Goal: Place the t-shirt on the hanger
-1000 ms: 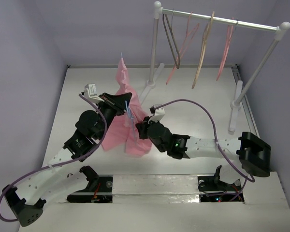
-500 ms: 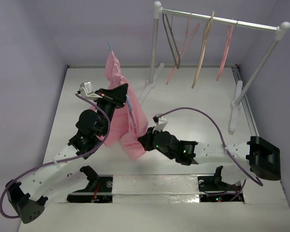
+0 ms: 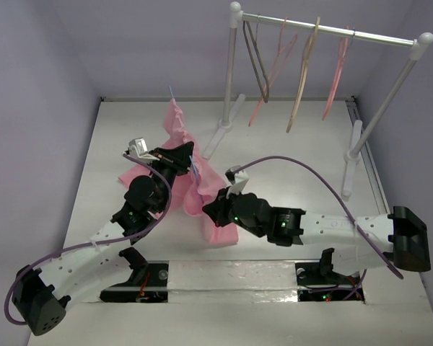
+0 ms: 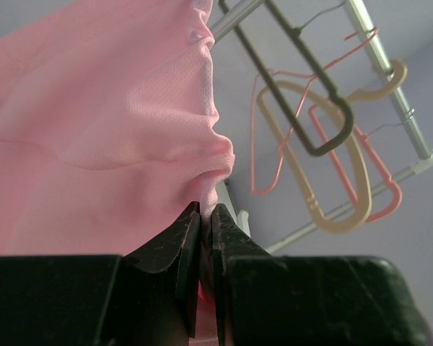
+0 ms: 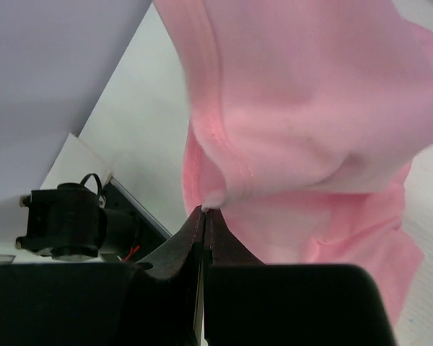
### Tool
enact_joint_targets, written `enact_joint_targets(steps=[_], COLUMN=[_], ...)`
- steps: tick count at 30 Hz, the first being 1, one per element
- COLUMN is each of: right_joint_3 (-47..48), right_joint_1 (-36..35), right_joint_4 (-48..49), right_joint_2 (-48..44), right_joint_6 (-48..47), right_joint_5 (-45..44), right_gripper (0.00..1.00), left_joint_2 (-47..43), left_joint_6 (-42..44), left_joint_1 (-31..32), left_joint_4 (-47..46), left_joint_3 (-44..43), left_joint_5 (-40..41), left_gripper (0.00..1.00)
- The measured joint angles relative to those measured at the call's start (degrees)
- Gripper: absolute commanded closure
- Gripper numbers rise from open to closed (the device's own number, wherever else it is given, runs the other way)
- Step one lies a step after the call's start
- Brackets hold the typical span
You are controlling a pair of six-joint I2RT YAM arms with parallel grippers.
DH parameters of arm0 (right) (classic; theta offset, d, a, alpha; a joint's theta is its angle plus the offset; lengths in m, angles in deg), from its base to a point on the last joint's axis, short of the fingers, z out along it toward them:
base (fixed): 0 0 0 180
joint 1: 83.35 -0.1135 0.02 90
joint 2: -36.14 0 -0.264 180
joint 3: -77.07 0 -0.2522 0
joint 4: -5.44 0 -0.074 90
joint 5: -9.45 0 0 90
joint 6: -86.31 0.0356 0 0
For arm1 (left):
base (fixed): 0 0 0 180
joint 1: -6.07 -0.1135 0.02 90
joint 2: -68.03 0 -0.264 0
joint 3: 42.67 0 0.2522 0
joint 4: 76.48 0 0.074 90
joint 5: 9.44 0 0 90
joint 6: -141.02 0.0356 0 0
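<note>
The light-pink t-shirt (image 3: 179, 130) hangs bunched between my two grippers over the middle of the table. My left gripper (image 3: 189, 154) is shut on a fold of it, seen up close in the left wrist view (image 4: 207, 209) with the fabric (image 4: 123, 108) above. My right gripper (image 3: 208, 212) is shut on a lower hem, also seen in the right wrist view (image 5: 203, 210) with the shirt (image 5: 310, 108) above it. Thin light-blue hanger (image 3: 193, 170) wire shows beside the left gripper, and its tip pokes out above the shirt; the rest is hidden in the fabric.
A white clothes rack (image 3: 325, 30) stands at the back right with a dark grey hanger (image 3: 258, 65), salmon hangers (image 3: 274, 68) and a tan wooden hanger (image 3: 302, 79). Its feet (image 3: 350, 162) rest on the table. Walls close in the left and back.
The left gripper has come down and nearer with the shirt. The shirt's raised top has dropped, and the fabric now sags lower and spreads left onto the table. The right gripper still holds the hem.
</note>
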Motion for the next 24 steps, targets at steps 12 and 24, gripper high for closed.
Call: enact_joint_targets(steps=[12, 24], right_joint_3=[12.76, 15.19], right_joint_1=[-0.15, -0.17], right_joint_4=[-11.85, -18.01], right_joint_2=[8.85, 1.77], right_joint_6=[-3.61, -7.8], right_joint_5=[-0.66, -2.19], right_gripper=[0.59, 1.0], left_joint_2=[-3.15, -0.87], left_joint_6=[-7.02, -9.99], left_joint_1=[-0.87, -2.27], left_joint_4=[8.92, 11.37], left_joint_3=[2.67, 2.67], left_joint_5=[-2.69, -7.87], left_gripper=[1.0, 1.0])
